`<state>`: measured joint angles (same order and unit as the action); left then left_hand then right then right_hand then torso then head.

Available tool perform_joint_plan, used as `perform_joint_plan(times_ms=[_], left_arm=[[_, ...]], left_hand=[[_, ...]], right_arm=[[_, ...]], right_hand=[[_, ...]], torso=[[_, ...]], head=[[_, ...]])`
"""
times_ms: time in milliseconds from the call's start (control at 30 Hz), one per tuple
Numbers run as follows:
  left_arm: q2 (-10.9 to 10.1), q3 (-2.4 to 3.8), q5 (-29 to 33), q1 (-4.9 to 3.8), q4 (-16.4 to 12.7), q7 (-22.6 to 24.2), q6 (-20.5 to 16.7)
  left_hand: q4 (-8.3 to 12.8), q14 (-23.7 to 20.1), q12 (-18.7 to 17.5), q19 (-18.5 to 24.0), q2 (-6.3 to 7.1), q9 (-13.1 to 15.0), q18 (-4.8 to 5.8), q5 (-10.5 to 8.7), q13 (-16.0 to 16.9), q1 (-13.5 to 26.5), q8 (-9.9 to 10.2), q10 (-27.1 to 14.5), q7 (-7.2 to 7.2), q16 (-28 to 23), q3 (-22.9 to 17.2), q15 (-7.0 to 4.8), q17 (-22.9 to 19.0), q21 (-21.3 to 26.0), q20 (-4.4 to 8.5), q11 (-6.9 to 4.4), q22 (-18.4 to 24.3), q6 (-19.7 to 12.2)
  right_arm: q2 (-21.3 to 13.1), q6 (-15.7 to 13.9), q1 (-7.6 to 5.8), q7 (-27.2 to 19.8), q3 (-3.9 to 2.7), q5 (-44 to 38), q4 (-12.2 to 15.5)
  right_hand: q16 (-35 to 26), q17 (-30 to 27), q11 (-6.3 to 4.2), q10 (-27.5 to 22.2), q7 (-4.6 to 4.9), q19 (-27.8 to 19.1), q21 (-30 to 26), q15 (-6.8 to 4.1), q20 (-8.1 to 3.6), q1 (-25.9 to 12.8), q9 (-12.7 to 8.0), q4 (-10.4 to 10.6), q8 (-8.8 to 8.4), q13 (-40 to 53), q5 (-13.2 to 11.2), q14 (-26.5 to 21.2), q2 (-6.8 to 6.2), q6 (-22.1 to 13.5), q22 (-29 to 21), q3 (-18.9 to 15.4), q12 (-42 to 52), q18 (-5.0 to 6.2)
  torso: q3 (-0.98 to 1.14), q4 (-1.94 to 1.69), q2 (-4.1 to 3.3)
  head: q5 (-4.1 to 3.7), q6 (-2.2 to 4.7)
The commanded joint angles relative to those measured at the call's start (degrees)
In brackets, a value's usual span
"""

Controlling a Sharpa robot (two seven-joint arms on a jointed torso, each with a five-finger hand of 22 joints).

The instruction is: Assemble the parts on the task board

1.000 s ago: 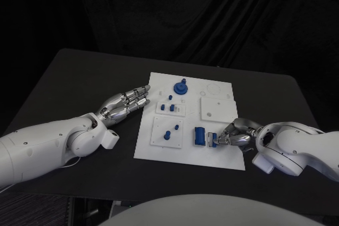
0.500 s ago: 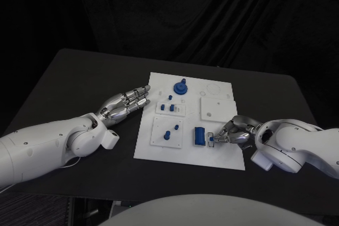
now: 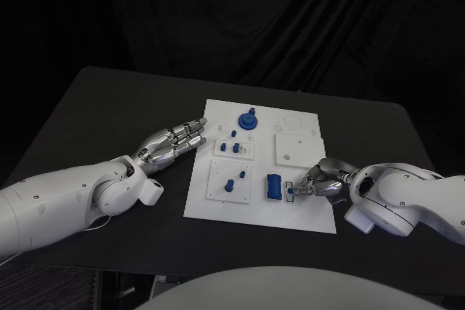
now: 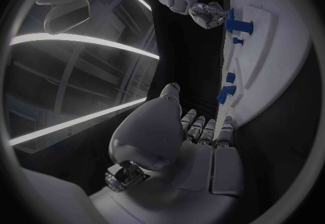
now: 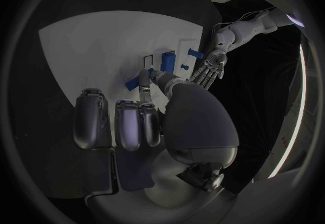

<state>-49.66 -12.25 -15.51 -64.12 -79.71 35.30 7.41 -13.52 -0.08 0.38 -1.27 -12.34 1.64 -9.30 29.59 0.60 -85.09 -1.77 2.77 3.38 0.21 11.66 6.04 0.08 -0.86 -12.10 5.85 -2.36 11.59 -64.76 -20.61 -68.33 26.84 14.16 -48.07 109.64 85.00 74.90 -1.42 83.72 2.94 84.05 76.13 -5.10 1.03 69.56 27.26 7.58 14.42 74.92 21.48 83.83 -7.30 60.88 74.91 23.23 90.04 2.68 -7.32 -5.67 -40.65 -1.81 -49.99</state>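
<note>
The white task board lies mid-table. On it are a blue round knob piece, small blue pegs, a peg on a raised square and a blue cylinder. My right hand is curled at the board's right side. Its fingertips pinch a small blue part right beside the cylinder; in the right wrist view thumb and finger meet at that part. My left hand lies flat with fingers straight at the board's left edge, holding nothing; the left wrist view has this hand next to the pegs.
A raised white square sits on the board's right half, with shallow round recesses behind it. Black table surrounds the board, with bare room on the left, right and far sides.
My right hand has crept slightly toward the cylinder with the small blue part. The left hand and the other parts have not moved.
</note>
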Motion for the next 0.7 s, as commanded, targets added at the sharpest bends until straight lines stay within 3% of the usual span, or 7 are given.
perform_joint_plan(times_ms=[33,167,500,700], left_arm=[[0.07,0.04,0.0,0.16,-0.05,0.45,1.07],[0.12,0.04,0.0,0.21,-0.01,0.39,1.19],[0.12,0.04,0.0,0.27,-0.01,0.27,1.24],[0.17,0.04,0.0,0.28,0.01,0.18,1.3]], left_hand=[[0.34,0.08,0.27,0.15,-0.54,0.07,-0.72,0.17,0.08,0.2,-0.38,0.06,0.06,-0.21,-0.05,0.51,-0.08,0.03,-0.41,0.45,0.05,0.15],[0.34,0.08,0.27,0.15,-0.54,0.07,-0.72,0.17,0.08,0.2,-0.38,0.06,0.06,-0.21,-0.05,0.51,-0.08,0.03,-0.41,0.45,0.05,0.15],[0.34,0.08,0.28,0.15,-0.56,0.1,-0.71,0.16,0.09,0.21,-0.42,0.12,0.13,-0.21,-0.06,0.54,-0.08,0.03,-0.43,0.45,0.05,0.3],[0.34,0.08,0.28,0.15,-0.56,0.1,-0.71,0.16,0.09,0.21,-0.42,0.12,0.13,-0.21,-0.06,0.54,-0.08,0.03,-0.43,0.45,0.05,0.3]], right_arm=[[-0.43,0.21,-0.09,-0.22,0.0,-2.38,0.51],[-1.01,0.65,-0.09,0.2,0.0,-2.91,0.88],[-2.47,1.9,-0.11,1.93,0.01,-3.2,1.28],[-3.03,1.63,-0.11,2.72,0.02,-3.22,1.31]], right_hand=[[0.39,5.7,0.05,6.28,-0.1,0.59,-0.12,0.18,0.4,-0.31,0.15,-0.09,0.18,15.08,-0.22,4.44,-0.04,-0.3,10.96,-0.27,-0.04,0.45],[0.42,5.71,0.06,6.28,-0.09,0.61,-0.08,0.19,0.42,-1.33,0.34,0.31,0.36,15.08,-0.23,4.45,0.2,-0.34,10.96,-0.94,-0.04,0.45],[0.42,5.54,0.3,6.28,0.16,0.58,-0.12,0.38,0.58,-7.01,0.53,4.28,0.41,15.08,-0.31,4.41,1.62,-0.78,10.94,-5.15,-0.04,0.47],[0.42,5.53,0.33,6.28,0.2,0.55,-0.18,0.4,0.61,-7.57,0.44,4.93,0.29,15.08,-0.24,4.4,2.26,-0.95,10.92,-5.68,-0.04,0.48]], torso=[[-0.05,-0.01,-0.04],[-0.01,0.04,-0.02],[0.03,0.07,-0.02],[-0.02,0.04,0.01]], head=[[-0.03,-0.01],[-0.02,-0.01],[0.03,-0.01],[0.02,-0.01]])
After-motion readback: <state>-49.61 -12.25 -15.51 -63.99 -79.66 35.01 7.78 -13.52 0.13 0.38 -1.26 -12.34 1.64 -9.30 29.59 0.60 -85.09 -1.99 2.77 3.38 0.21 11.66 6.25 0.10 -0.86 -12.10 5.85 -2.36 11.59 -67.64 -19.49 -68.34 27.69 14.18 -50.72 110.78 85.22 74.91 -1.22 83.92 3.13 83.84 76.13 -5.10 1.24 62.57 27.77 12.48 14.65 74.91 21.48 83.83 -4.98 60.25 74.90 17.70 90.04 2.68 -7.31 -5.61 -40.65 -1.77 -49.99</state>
